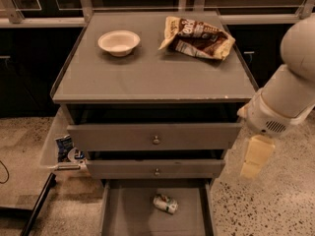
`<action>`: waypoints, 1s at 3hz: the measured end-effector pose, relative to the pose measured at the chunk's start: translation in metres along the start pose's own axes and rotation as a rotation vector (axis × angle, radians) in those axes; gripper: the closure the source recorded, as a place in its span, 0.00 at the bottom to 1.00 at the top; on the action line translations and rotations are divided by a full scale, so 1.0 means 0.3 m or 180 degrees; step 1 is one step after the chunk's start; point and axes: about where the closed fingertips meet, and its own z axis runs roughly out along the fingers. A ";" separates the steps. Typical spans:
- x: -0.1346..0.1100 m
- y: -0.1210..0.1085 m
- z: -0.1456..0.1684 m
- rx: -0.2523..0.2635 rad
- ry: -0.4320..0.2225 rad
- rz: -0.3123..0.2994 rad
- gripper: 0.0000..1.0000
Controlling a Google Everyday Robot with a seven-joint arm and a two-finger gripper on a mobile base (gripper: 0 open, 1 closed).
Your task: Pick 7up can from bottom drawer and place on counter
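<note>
The 7up can [165, 203], silver-white and green, lies on its side on the floor of the open bottom drawer [129, 216], near the middle. The counter [152, 75] is the flat grey top of the cabinet. My gripper [255, 157], cream-coloured, hangs from the white arm [288, 97] to the right of the cabinet. It is level with the two upper drawers, above and to the right of the can and well apart from it. It holds nothing that I can see.
A white bowl [118, 42] and a brown and cream snack bag [197, 37] sit at the back of the counter. The two knobbed upper drawers [155, 137] stand slightly out. A clear bin [63, 150] with packets is at the cabinet's left. A dark frame [35, 208] crosses the floor.
</note>
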 end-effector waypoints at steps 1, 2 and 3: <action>0.047 0.022 0.118 -0.0189 0.0020 0.0014 0.00; 0.049 0.024 0.124 -0.0200 0.0023 0.0015 0.00; 0.043 0.037 0.193 -0.0318 -0.0119 0.0070 0.00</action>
